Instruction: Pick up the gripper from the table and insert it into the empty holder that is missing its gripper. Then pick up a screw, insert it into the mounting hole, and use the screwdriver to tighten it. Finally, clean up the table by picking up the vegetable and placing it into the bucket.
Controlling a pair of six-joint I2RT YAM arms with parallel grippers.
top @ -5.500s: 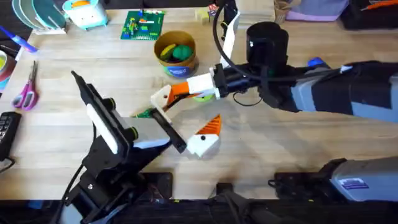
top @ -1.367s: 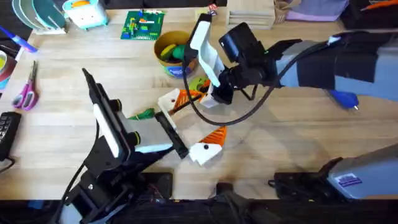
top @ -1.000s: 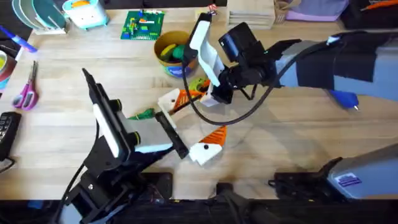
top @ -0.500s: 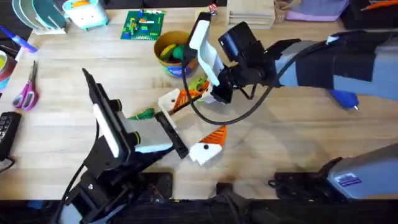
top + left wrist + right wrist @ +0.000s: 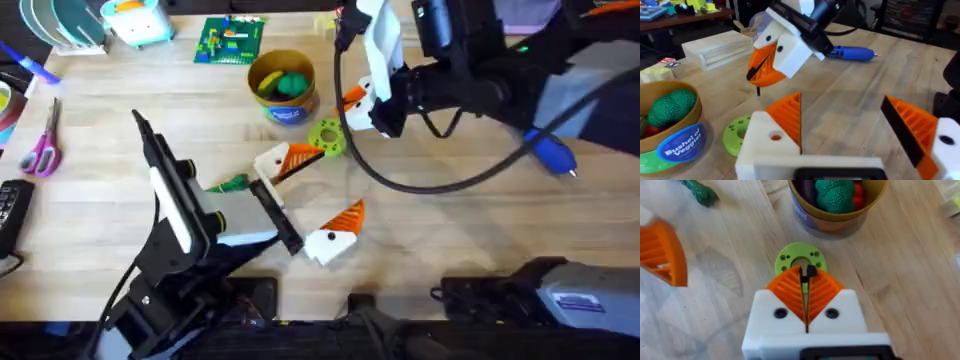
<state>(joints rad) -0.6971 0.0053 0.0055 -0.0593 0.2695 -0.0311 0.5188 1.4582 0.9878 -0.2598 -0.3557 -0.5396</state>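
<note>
The screw (image 5: 809, 272) is a small black one, pinched between the pressed-together orange pads of my right tool (image 5: 358, 100), which hangs above the bench (image 5: 480, 230) in the upper middle of the overhead view, just over the green disc (image 5: 327, 137). I judge it is held by the pad tips so that its end can go into the hole (image 5: 775, 136) of my left tool (image 5: 325, 183), which is held spread at the centre, side up to show that hole. I count one screw, one disc, one bucket (image 5: 290, 112), one vegetable (image 5: 232, 183) left of centre, and one screwdriver (image 5: 550, 152) at right.
</note>
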